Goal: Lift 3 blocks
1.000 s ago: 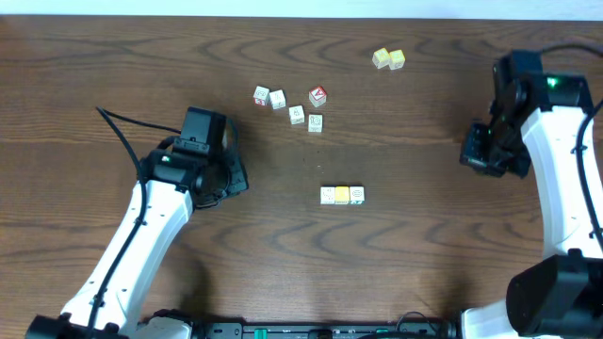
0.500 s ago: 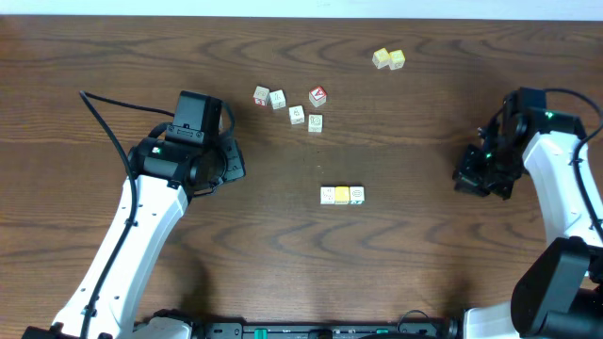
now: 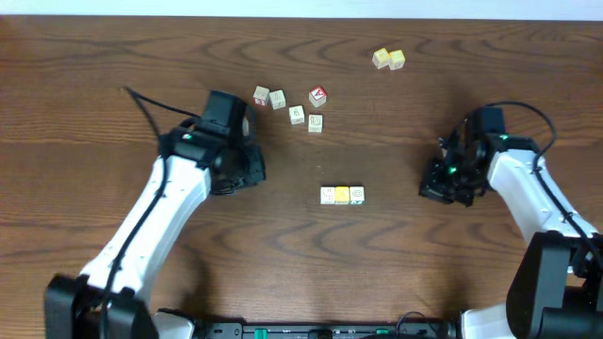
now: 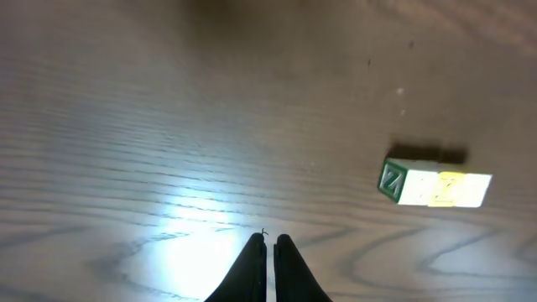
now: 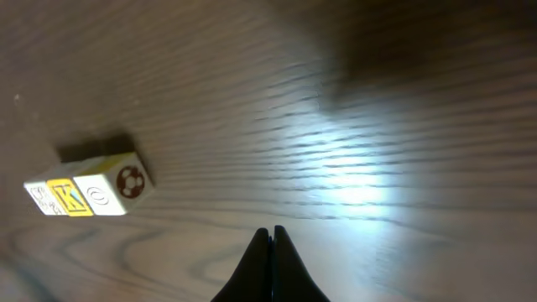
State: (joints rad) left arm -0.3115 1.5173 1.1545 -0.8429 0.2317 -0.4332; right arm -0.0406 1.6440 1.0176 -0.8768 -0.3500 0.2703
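Note:
The 3 blocks (image 3: pixel 341 195) lie touching in a short row at the table's middle: a whitish one on the left, a yellow-faced one (image 3: pixel 342 195) in the centre, another whitish one on the right. In the left wrist view the row (image 4: pixel 435 186) shows a green end face (image 4: pixel 390 180). In the right wrist view the row (image 5: pixel 88 193) shows a yellow K face. My left gripper (image 3: pixel 256 175) is shut and empty, left of the row. My right gripper (image 3: pixel 431 186) is shut and empty, right of it. Their tips (image 4: pixel 268 241) (image 5: pixel 270 231) hover over bare wood.
A red-faced cube (image 3: pixel 317 95) and several whitish cubes (image 3: pixel 278 99) are scattered behind the row, close to the left arm's wrist. A pair of pale yellow cubes (image 3: pixel 388 58) sits at the far back right. The table is dark wood.
Both arms have swung inward toward the row of blocks: the left gripper moved right, the right gripper moved left and nearer. Both stayed shut. The blocks have not moved.

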